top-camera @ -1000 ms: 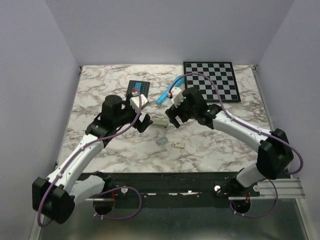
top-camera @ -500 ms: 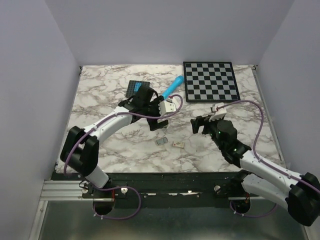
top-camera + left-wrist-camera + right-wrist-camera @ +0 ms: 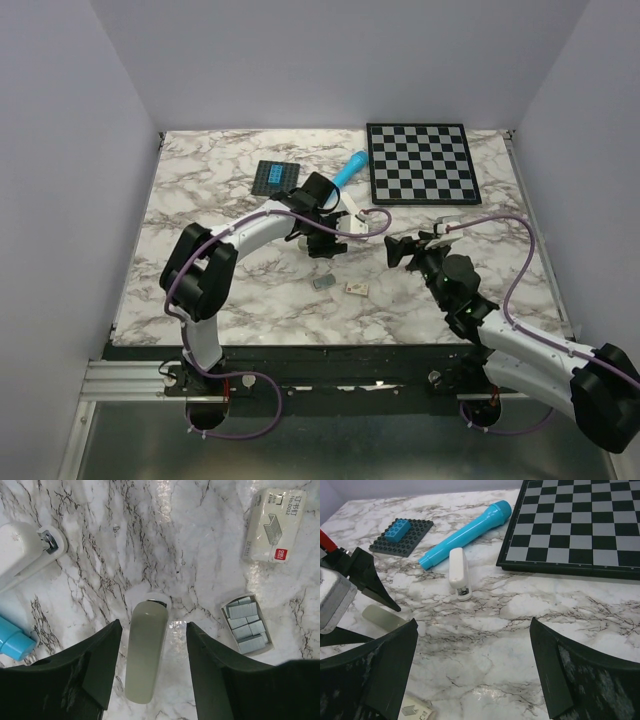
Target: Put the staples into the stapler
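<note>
The white stapler lies next to the blue cylinder, metal showing at its near end; it also shows in the left wrist view. The staples are several grey blocks in a small open tray. My left gripper is open, its fingers on either side of a pale grey-green bar with a metal tip, lying on the table. In the top view the left gripper is at mid-table. My right gripper is open and empty above bare marble.
A staple box lies beside the tray, also in the top view. A chessboard is at the back right. A dark brick plate with a blue brick is at the back, left of the blue cylinder.
My left arm has come down at mid-table, its gripper now over the pale bar. My right arm has pulled back from the middle to the right.
</note>
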Controlling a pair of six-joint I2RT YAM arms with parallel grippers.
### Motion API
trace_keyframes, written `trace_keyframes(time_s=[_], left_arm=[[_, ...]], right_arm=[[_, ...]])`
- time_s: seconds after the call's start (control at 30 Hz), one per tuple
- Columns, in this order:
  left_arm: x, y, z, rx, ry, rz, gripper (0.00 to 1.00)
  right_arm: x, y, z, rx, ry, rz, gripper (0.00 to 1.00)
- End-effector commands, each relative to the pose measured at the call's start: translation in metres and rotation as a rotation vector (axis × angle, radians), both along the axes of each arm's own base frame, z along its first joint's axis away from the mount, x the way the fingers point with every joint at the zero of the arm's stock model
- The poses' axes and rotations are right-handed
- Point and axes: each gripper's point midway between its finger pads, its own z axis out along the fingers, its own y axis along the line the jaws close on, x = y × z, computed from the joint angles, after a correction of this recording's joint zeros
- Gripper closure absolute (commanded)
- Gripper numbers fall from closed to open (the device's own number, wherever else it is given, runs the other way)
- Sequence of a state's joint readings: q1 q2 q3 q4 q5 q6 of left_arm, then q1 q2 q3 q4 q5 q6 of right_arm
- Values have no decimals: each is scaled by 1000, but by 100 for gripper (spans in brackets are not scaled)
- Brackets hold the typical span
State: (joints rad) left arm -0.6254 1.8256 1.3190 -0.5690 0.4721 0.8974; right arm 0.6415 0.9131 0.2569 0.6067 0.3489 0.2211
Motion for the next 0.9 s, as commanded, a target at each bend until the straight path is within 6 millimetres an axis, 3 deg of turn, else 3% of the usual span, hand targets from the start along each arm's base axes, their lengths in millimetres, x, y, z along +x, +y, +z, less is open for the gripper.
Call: trace_keyframes(time_s=[0.0,0.2,0.37,0.47,0.5,0.57,0.6,0.7,0.87], left_arm=[[4,-1,-7,54,2,-50,37],[9,-5,-17,74,28,-54,38],[9,-4,-23,106,62,-61,49],[7,-8,-19,85,76,-74,62],[7,-10,-14,77,73,-74,72],[2,-11,-8,62,91,-83,78],[1,-13,2,39,81,-88,89],[-5,-18,29,-35,51,-94,100],[-8,-37,88,-250,-44,-72,100]], right_arm=[[6,3,18,50,-41,-14,0],[7,5,14,35,-34,-11,0],[9,7,12,23,-27,-1,0],[9,11,11,19,-25,17,0],[9,13,10,16,-22,26,0],[8,19,11,18,-23,57,0],[8,22,10,12,-19,71,0],[6,34,16,28,-21,133,0],[-1,46,30,98,-8,198,0]])
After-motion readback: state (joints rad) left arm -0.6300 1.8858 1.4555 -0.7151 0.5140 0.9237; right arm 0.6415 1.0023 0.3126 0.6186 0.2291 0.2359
